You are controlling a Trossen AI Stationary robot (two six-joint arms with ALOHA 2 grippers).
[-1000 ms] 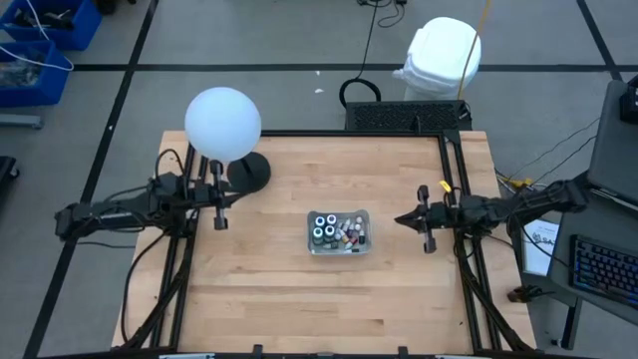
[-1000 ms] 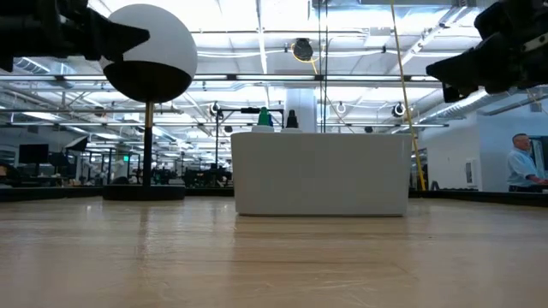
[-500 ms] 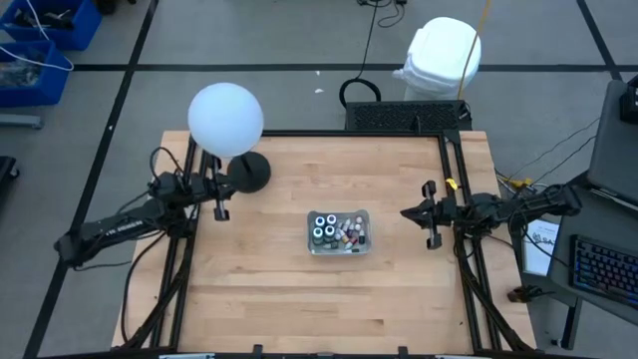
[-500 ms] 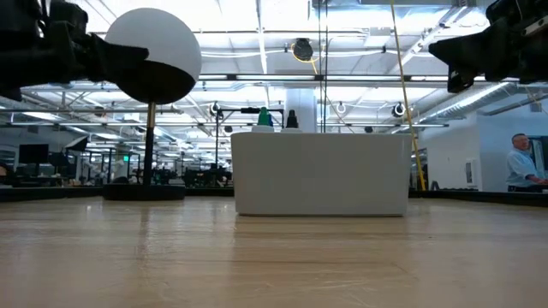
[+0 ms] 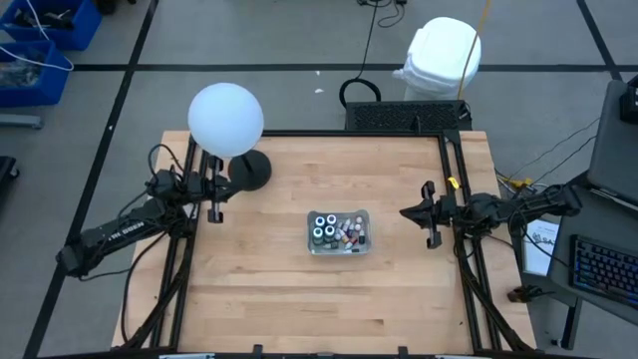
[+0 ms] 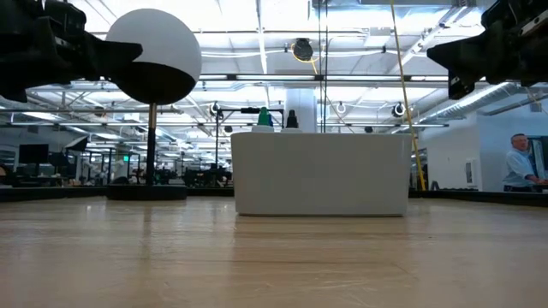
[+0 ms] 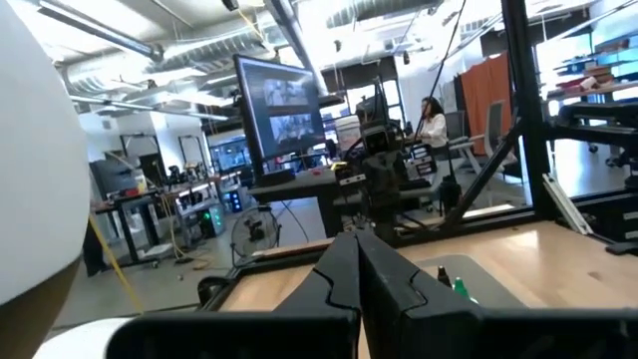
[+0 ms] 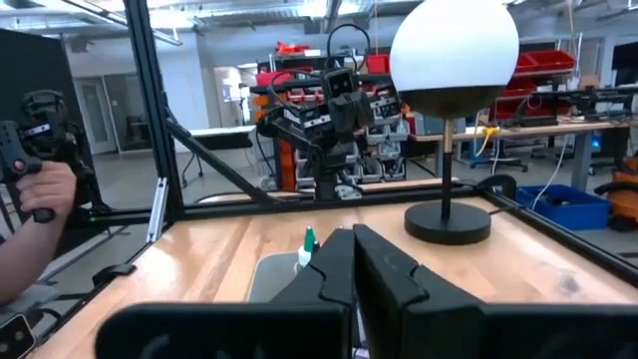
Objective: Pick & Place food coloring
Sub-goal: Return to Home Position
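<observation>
Centrally on the wooden tabletop (image 5: 269,289) sit tiny food coloring jars and vials (image 5: 339,232). Left end effector (image 7: 357,249) and right end effector (image 8: 351,239) hover clenched, empty, well apart at opposite edges.

From above I see a grey floor (image 5: 279,40) crossed by dark lines, all around the light wooden table (image 5: 299,289). Blue bins (image 5: 45,45) stand on the floor beyond its left side, and a keyboard (image 5: 605,271) lies on a desk at the right. At table height, bright ceiling lights (image 6: 257,34) shine over a large hall, with a person (image 6: 518,162) at its right side. The left wrist view shows a big lit monitor (image 7: 277,95).
</observation>
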